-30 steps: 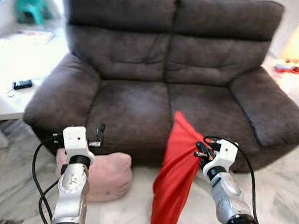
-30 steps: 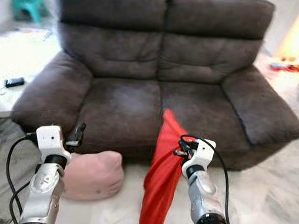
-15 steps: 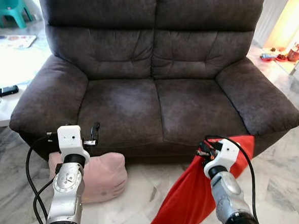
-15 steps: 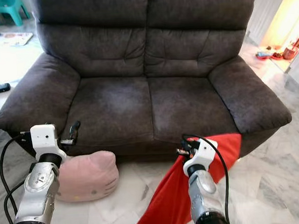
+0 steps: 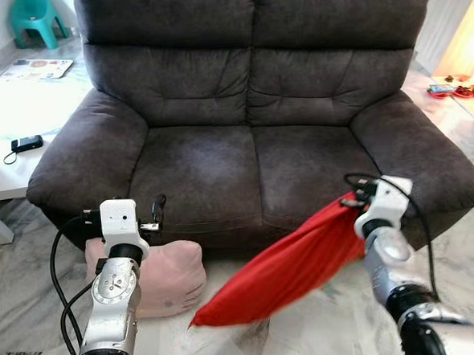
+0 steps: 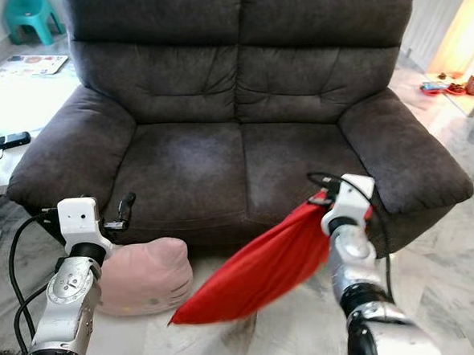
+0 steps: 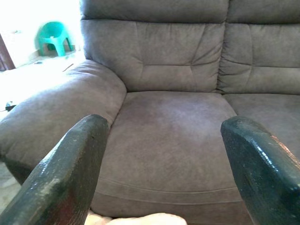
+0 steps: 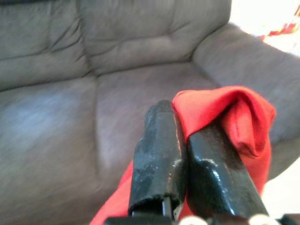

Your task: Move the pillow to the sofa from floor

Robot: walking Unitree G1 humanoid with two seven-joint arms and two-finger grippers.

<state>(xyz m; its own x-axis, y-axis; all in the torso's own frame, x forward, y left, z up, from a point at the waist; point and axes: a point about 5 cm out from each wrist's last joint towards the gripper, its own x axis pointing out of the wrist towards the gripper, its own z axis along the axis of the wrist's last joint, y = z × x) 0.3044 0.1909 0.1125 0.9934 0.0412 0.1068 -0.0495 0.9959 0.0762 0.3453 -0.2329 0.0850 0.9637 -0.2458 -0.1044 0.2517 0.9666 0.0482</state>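
A limp red cloth (image 5: 283, 271) hangs from my right gripper (image 5: 353, 202), which is shut on its upper corner just before the front edge of the right seat of the dark brown sofa (image 5: 252, 168). The cloth trails down and to the left, its low end just above the floor. In the right wrist view the two fingers (image 8: 159, 154) press together on red fabric (image 8: 234, 117). My left gripper (image 7: 164, 136) is open and held up facing the left seat. Below it a pink pillow (image 5: 174, 274) lies on the floor against the sofa base.
A white low table (image 5: 10, 151) with a small black device (image 5: 27, 143) stands left of the sofa. A teal stool (image 5: 35, 14) is at the back left. Small items (image 5: 449, 90) lie on the floor at the far right. Marble floor (image 5: 327, 333) spreads before the sofa.
My right gripper has swung the red cloth up and to the right, from hanging before the sofa's middle to the right seat's front edge. The left arm stays put. The camera shifted slightly.
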